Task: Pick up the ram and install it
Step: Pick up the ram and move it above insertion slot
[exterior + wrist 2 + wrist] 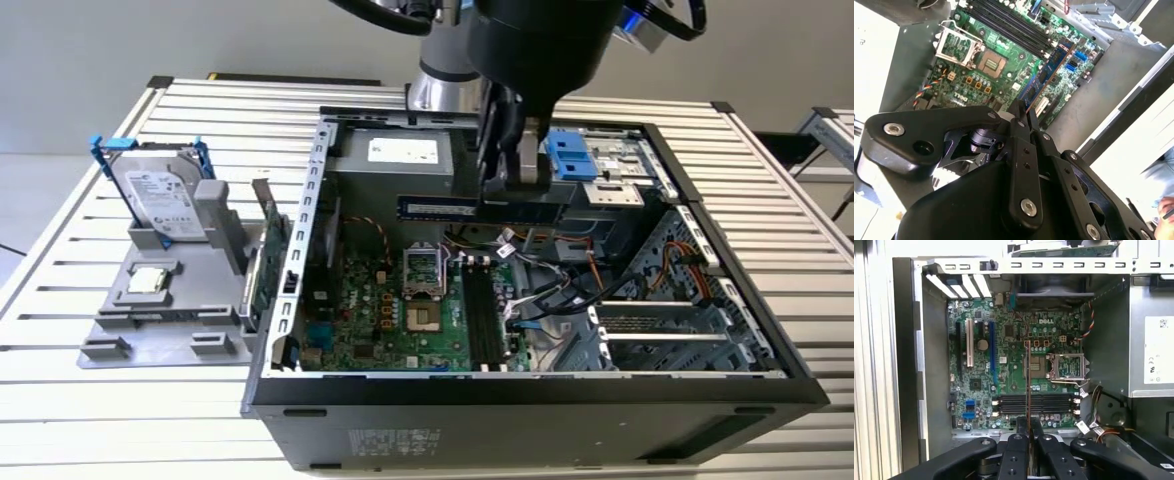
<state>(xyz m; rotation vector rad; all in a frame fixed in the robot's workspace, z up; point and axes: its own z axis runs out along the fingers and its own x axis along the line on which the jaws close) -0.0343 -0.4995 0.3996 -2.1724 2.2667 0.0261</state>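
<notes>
The ram [441,207] is a long dark-blue stick, held level in the air above the motherboard inside the open computer case [287,300]. My gripper [514,198] is shut on it near its middle in the exterior view. In the second wrist view the ram [1046,75] sticks out past the fingertips of my gripper [1021,112]. In the first wrist view the ram [1028,385] shows edge-on, clamped in my gripper [1029,429] and hanging over the black memory slots [1034,403]. The memory slots [483,320] lie well below the stick.
A silver hard drive in a blue frame [160,195] and a green expansion card [274,250] stand on a grey fixture [160,320] at the exterior view's left. Cables [561,290] and a drive cage [587,160] crowd the case's right side. The processor socket [420,270] sits beside the slots.
</notes>
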